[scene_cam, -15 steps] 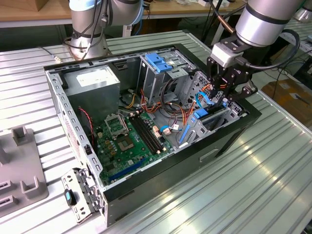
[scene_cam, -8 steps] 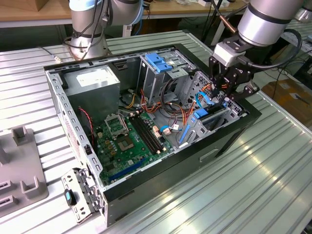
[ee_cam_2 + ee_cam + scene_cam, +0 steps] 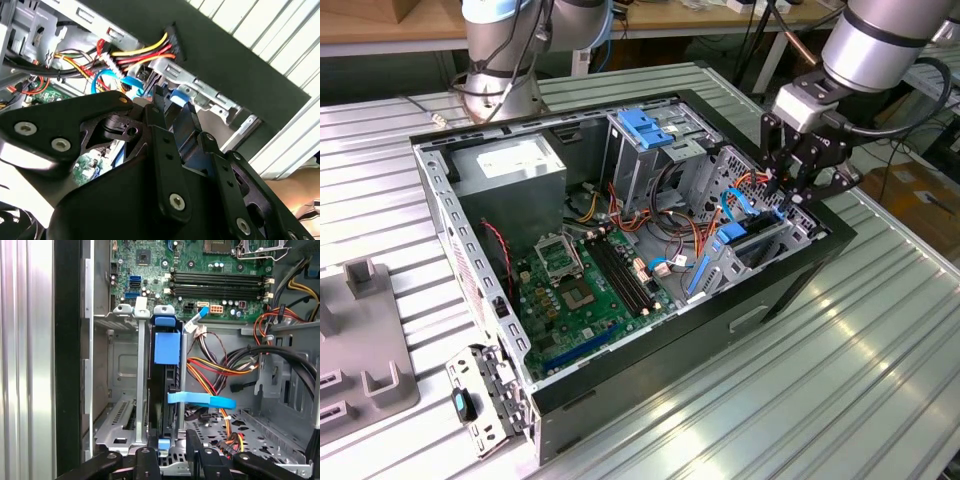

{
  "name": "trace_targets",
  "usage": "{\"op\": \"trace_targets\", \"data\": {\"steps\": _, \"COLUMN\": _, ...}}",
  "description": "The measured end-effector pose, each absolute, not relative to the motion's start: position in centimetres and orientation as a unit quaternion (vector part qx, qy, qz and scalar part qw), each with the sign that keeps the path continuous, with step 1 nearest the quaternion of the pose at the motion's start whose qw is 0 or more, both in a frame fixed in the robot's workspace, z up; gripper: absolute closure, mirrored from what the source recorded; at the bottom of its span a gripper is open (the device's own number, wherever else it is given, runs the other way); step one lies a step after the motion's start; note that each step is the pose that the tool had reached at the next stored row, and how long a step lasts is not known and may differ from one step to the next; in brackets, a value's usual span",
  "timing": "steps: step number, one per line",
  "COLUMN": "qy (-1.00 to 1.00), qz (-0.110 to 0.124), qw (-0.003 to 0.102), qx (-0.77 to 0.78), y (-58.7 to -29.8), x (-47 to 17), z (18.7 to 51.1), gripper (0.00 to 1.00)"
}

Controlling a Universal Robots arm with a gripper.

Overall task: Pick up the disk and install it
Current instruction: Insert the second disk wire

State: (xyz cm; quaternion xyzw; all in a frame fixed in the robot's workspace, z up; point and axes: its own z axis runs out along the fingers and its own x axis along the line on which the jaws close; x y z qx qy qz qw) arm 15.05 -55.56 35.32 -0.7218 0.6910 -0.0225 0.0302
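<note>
Where the gripper hangs: over the corner of the case [image 3: 620, 395] nearest the exterior view's right, pointing down into the open side.
Gripper [image 3: 788, 190]: drawn in narrow, its two fingers [image 3: 145, 457] part open at the disk's near end; by my eye it does not have hold of the disk.
Disk [image 3: 167, 390]: on edge in the bay [image 3: 125, 412], blue rails showing, most of its body already down between the metal walls.
Direction from gripper: straight ahead of the fingertips, no offset to either side that I can see in the first wrist view.
Long axis: runs away from the gripper, down the slot, in line with the arm's reach; the thin edge faces the camera.
Beside it: an empty slot of the bay on one side, a tangle of cables [image 3: 220, 367] on the other, and a blue cable [image 3: 202, 401] lying across the disk's edge.
Beyond the bay: the board [image 3: 580, 285] flat on the case floor, well apart from the gripper.
Seating: I judge it partly in; whether it has reached the end of the slot is hidden.
Nearer arm: only one arm is at work, and it is on the disk.
</note>
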Motion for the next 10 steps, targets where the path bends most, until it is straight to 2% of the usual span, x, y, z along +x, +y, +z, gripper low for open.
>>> {"op": "trace_targets", "data": {"steps": 10, "qy": 0.691, "qz": -0.023, "qw": 0.03, "qx": -0.722, "y": -55.56, "x": 15.18, "z": 35.72, "gripper": 0.64}}
